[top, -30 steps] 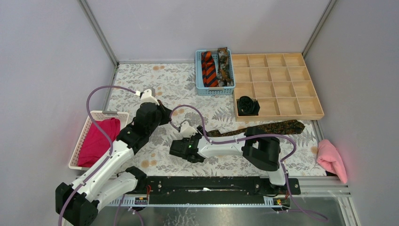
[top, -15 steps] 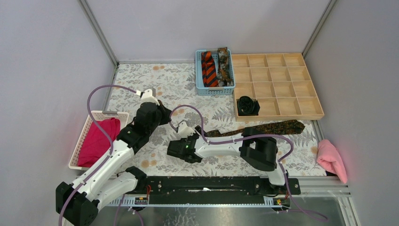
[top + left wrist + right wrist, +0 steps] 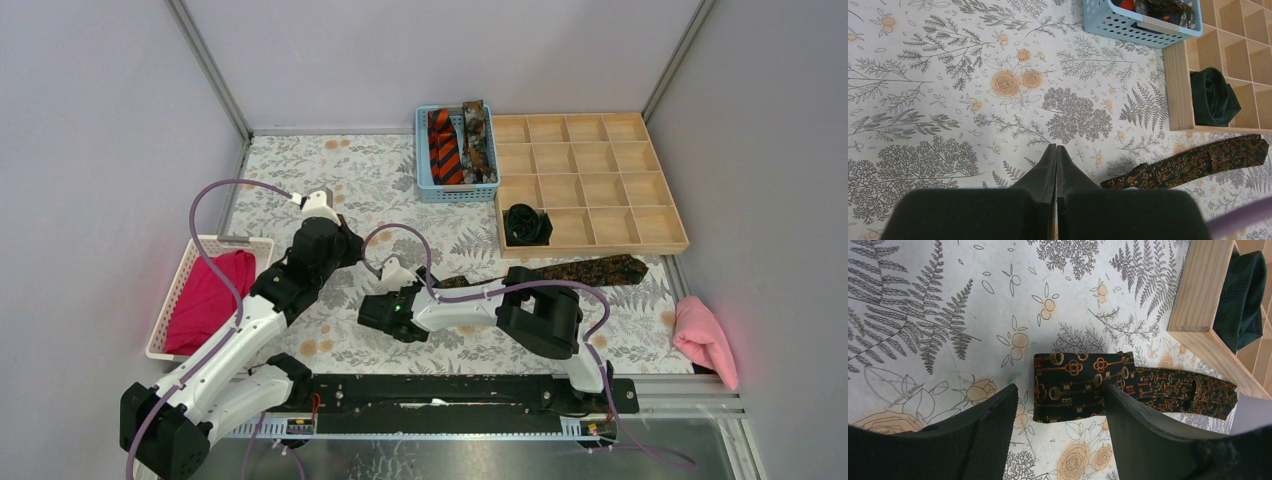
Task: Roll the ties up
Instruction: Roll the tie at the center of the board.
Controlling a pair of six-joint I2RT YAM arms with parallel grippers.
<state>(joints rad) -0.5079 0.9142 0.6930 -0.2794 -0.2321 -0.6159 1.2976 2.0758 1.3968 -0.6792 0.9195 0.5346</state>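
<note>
A dark brown mottled tie (image 3: 570, 272) lies as a long strip on the table in front of the wooden tray. Its folded narrow end (image 3: 1078, 380) sits between the tips of my open right gripper (image 3: 1060, 396), which is low over the table (image 3: 390, 312); I cannot tell if the fingers touch it. My left gripper (image 3: 1056, 148) is shut and empty, held above the table left of that tie (image 3: 1188, 162), and shows in the top view (image 3: 348, 240). A dark green tie coil (image 3: 527, 224) sits in a tray compartment. An orange-and-black striped tie (image 3: 443, 147) and another brown mottled tie (image 3: 478, 140) lie in the blue basket (image 3: 456, 193).
The wooden compartment tray (image 3: 600, 170) stands at the back right. A white basket (image 3: 190, 250) with a magenta cloth (image 3: 210, 300) is at the left. A pink cloth (image 3: 705, 340) lies at the right edge. Grey walls enclose the table.
My right gripper has barely moved. The left arm has barely moved. The ties lie where they were.
</note>
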